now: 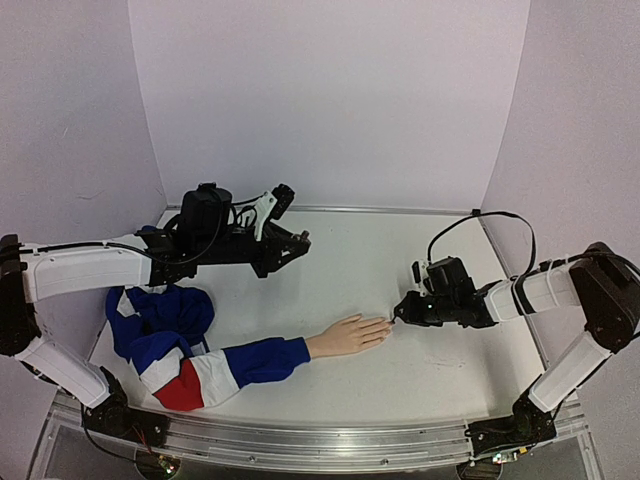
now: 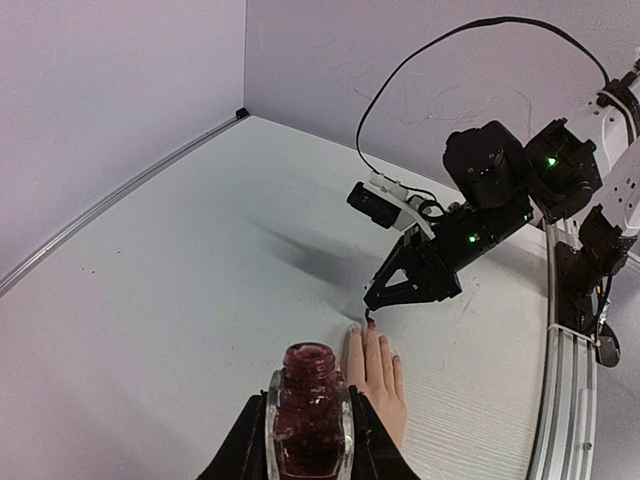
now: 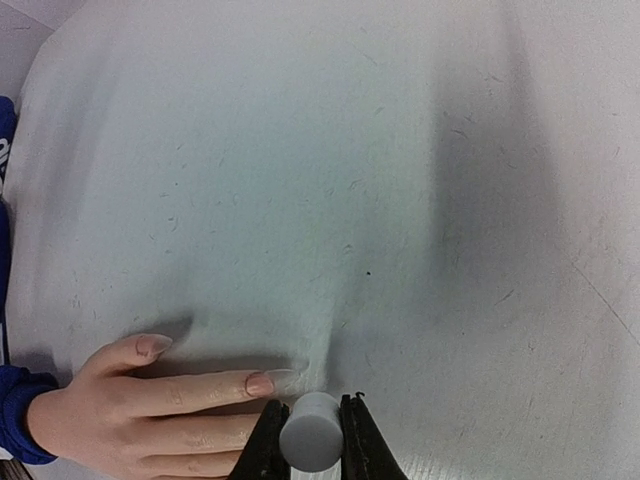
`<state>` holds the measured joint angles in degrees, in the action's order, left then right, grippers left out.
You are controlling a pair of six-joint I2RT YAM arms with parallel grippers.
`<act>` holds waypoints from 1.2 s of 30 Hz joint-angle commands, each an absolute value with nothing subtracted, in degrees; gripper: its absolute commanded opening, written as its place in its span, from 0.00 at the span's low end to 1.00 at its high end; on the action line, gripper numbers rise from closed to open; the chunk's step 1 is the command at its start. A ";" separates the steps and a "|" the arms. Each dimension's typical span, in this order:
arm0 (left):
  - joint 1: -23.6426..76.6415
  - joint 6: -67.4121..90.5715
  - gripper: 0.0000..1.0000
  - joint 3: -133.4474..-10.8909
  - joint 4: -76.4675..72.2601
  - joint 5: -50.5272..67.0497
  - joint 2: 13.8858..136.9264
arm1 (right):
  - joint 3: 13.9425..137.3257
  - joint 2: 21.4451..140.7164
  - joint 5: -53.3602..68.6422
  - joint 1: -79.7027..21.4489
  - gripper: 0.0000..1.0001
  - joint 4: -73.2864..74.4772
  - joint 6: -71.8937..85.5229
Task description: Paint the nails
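The peach mannequin hand (image 1: 345,335) lies palm down on the white table, in a blue, white and red sleeve (image 1: 235,362). Its pale nails (image 3: 260,384) show in the right wrist view; the hand also shows in the left wrist view (image 2: 380,378). My right gripper (image 1: 402,310) is shut on the pale grey cap (image 3: 311,432), and its dark brush tip (image 2: 370,322) touches the middle fingertip. My left gripper (image 1: 290,245) hovers behind the hand, shut on the open bottle of dark red polish (image 2: 309,415).
The rest of the sleeve lies bunched (image 1: 160,315) at the table's left under my left arm. Lilac walls close the back and sides. A metal rail (image 1: 300,440) runs along the near edge.
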<state>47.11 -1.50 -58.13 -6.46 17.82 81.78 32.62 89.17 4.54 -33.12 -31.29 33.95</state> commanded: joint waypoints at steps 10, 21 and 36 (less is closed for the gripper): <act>47.37 -1.94 0.00 -61.27 -9.42 18.63 81.18 | 34.96 86.39 1.74 -32.87 0.00 -27.37 33.48; 47.37 -1.50 0.00 -60.82 -9.45 18.72 80.77 | 33.84 84.30 7.08 -32.87 0.00 -27.74 31.16; 47.37 -1.58 0.00 -60.90 -9.47 18.63 80.46 | 33.83 87.01 6.88 -32.87 0.00 -30.25 32.68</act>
